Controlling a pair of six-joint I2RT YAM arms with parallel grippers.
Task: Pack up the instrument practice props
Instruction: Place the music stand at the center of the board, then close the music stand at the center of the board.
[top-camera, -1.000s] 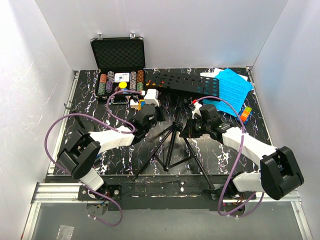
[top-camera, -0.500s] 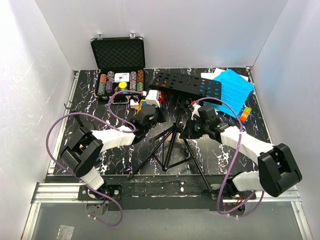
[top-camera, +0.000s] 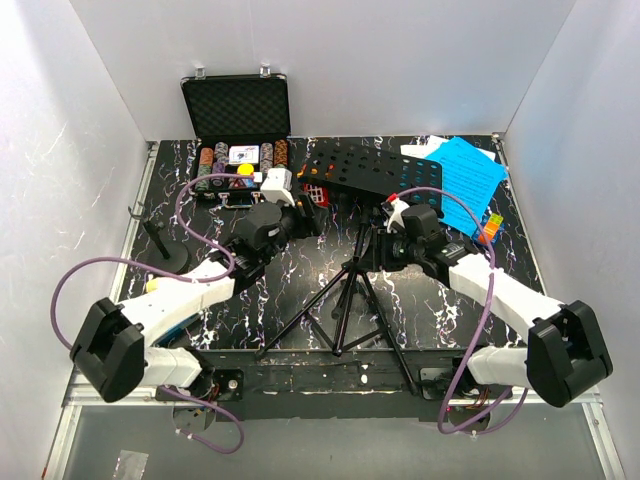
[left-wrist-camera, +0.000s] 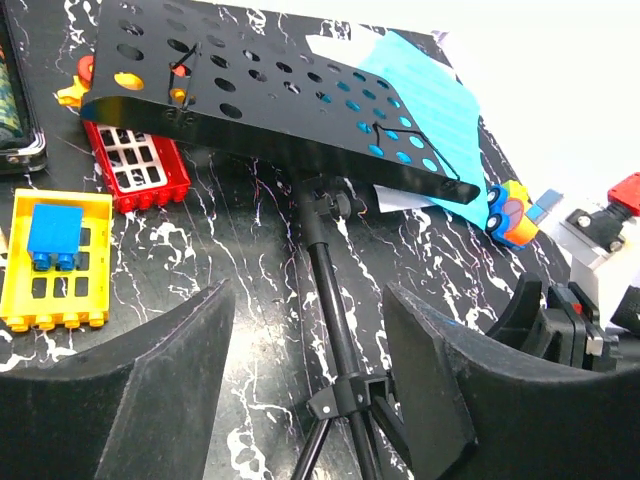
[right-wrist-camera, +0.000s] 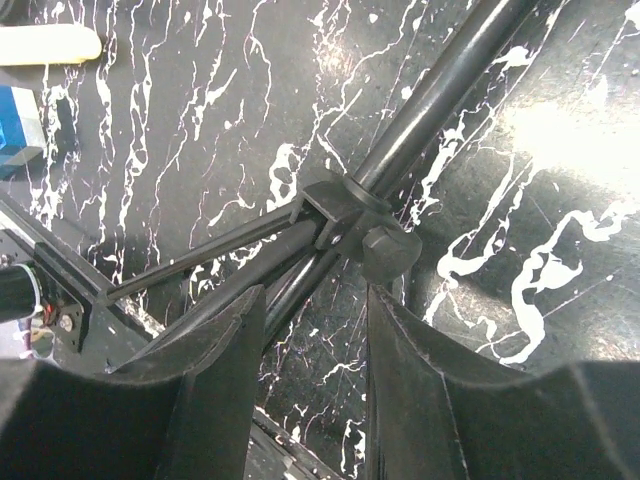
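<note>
The black music stand has its hole-punched desk (top-camera: 370, 170) at the back and its tripod legs (top-camera: 340, 305) spread toward the near edge. My left gripper (top-camera: 308, 222) is open. In the left wrist view the stand's pole (left-wrist-camera: 322, 255) runs between the fingers of this gripper (left-wrist-camera: 305, 295) without touching them. My right gripper (top-camera: 377, 250) is open too, just right of the pole. In the right wrist view it (right-wrist-camera: 315, 300) straddles a leg below the leg collar (right-wrist-camera: 350, 215). Blue pages (top-camera: 468, 170) lie behind the desk. The small mic stand (top-camera: 165, 255) is at the left, with a cream microphone (top-camera: 152, 286) beside my left arm.
The open black case of poker chips (top-camera: 237, 135) is at the back left. A yellow block (left-wrist-camera: 55, 260) and a red block (left-wrist-camera: 135, 170) lie under the desk's left end. A coloured cube (top-camera: 490, 228) sits near the right wall. Purple cables loop over both arms.
Both grippers have opened. The left arm has stretched out and drawn back to the left. The desk has shifted a little left.
</note>
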